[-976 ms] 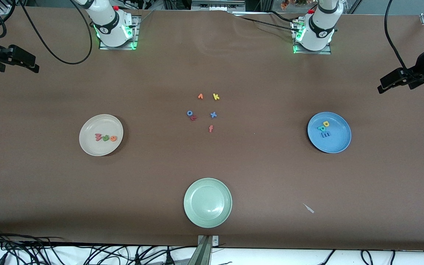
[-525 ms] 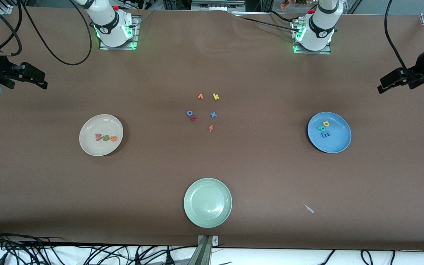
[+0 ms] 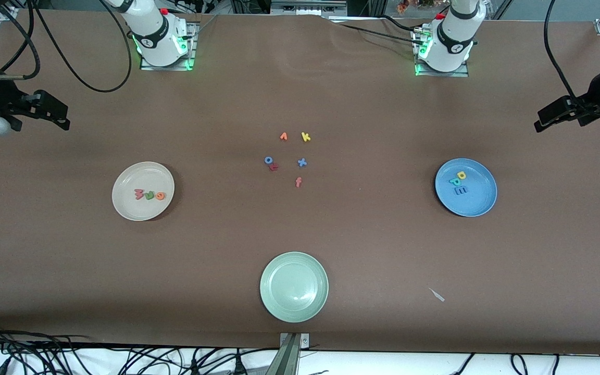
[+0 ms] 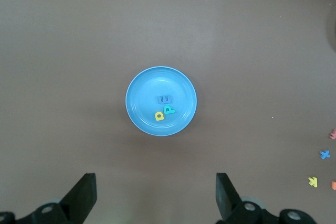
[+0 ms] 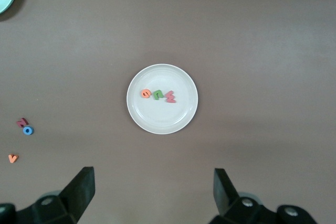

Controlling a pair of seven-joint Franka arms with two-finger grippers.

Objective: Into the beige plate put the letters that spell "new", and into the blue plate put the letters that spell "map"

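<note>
Both arms are glossy white with black joint rings, standing on metal base plates lit green, the right base (image 3: 163, 39) carrying a red button, black cables looping from each wrist, and each black gripper (image 4: 155, 198) ending in two flat, wedge-shaped black fingers (image 5: 81, 187) with screw heads.

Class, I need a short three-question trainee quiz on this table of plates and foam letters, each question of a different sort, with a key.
1. True or false: the pale green plate holds a letter.
2. Which plate holds the yellow a? A beige plate B blue plate C pale green plate
3. Fill in: both grippers' fingers are ___.

Key: 1 false. 2 B. 3 open; the left gripper and right gripper hold nothing.
</note>
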